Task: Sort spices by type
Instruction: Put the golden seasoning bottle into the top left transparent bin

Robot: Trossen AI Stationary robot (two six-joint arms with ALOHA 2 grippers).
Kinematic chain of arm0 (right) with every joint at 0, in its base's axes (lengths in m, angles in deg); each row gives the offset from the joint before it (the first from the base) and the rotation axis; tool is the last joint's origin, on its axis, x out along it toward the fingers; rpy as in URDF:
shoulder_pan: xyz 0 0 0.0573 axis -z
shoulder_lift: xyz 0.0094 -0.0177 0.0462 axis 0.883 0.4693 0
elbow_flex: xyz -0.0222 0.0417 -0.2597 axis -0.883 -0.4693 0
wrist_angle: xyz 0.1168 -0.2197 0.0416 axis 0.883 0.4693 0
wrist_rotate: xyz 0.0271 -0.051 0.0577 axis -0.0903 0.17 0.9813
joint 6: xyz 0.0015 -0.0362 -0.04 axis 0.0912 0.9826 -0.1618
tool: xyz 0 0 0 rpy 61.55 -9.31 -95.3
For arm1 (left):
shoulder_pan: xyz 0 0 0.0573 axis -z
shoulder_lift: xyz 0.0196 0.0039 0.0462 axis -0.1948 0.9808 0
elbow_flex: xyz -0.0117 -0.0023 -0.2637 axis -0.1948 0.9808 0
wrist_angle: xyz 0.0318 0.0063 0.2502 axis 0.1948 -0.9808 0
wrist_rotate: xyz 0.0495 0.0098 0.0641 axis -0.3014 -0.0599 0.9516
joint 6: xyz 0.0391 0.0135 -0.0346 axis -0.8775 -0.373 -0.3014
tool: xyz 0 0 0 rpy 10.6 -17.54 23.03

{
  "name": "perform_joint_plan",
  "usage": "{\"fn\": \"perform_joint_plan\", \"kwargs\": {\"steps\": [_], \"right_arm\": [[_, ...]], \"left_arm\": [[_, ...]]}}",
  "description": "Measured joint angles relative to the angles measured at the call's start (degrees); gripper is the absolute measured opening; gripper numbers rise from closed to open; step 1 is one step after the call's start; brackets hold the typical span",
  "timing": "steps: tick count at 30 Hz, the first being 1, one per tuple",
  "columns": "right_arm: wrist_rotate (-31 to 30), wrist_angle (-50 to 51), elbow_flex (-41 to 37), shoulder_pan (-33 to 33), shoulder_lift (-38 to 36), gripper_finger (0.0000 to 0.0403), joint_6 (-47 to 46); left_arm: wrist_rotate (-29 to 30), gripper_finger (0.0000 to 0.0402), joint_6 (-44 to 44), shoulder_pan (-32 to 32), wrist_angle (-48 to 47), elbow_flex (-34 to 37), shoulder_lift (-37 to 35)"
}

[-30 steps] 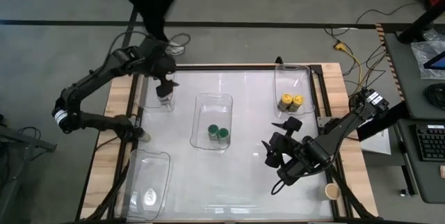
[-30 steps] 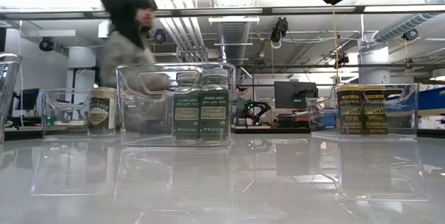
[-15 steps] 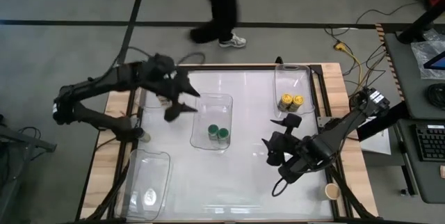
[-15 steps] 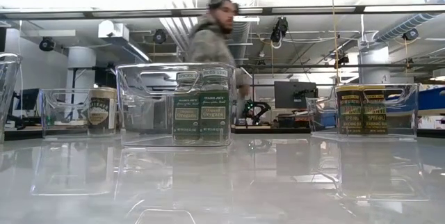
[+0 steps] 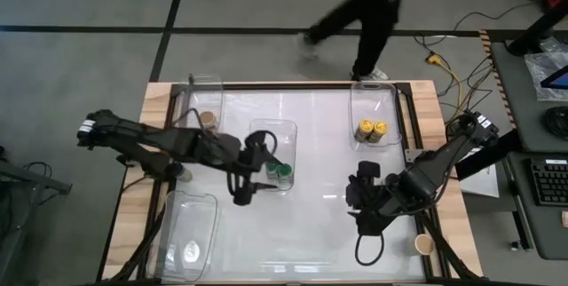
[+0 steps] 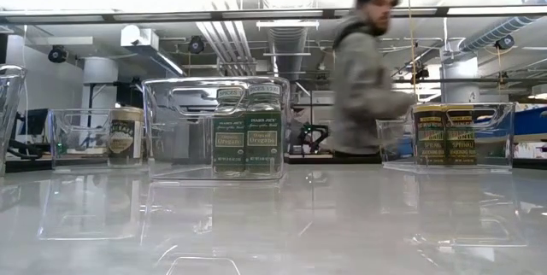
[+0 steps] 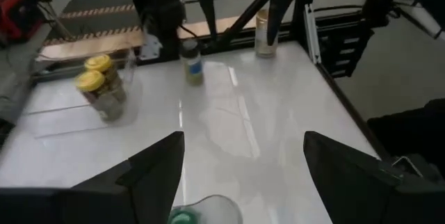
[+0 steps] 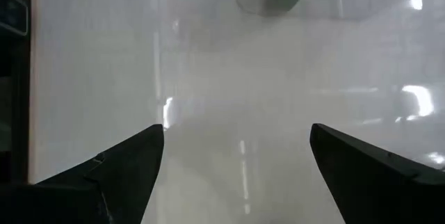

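Two green-lidded spices [image 5: 276, 170] stand in the clear centre bin [image 5: 272, 131]; they also show in the low view [image 6: 248, 134]. Two yellow-lidded spices [image 5: 371, 130] stand in the far-right bin [image 5: 374, 99]. One tan-lidded spice [image 5: 208, 119] stands in the far-left bin [image 5: 197, 99]. My left gripper [image 5: 259, 172] hangs open above the centre bin's left side and points toward the table's right, with a green lid [image 7: 182, 217] just below it. My right gripper [image 5: 364, 201] hangs open over bare table at the right and holds nothing [image 8: 236, 133].
An empty-looking clear bin [image 5: 189, 224] sits at the near left. A tan-lidded jar [image 5: 424, 244] stands on the table at the near right. A small dark-lidded jar [image 7: 192, 60] stands on the table toward the right edge. A person [image 5: 373, 2] walks past beyond the far edge.
My left gripper has swung from the far-left bin toward the right and near side. It now hangs over the centre bin, turned to point right, and holds nothing. My right gripper has turned at the wrist. The person has walked from left to right behind the table.
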Motion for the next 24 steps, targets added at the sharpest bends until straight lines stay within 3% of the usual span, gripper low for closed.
{"fn": "perform_joint_plan", "kwargs": {"steps": [7, 17, 24], "right_arm": [[5.85, 0.42, 0.0, -3.11, 0.18, 0.0352, -5.04], [9.37, 12.58, -0.02, -16.49, 0.18, 0.0352, -22.11], [11.88, 14.05, -0.18, -24.78, 3.32, 0.0355, -25.38]], "left_arm": [[0.15, 0.0278, 7.25, 1.87, 9.32, 3.98, 4.46], [1.79, 0.0278, 10.4, 4.21, 20.66, 5.91, 10.33], [1.88, 0.0278, 10.39, 4.53, 29.7, 5.89, 15.34]]}}
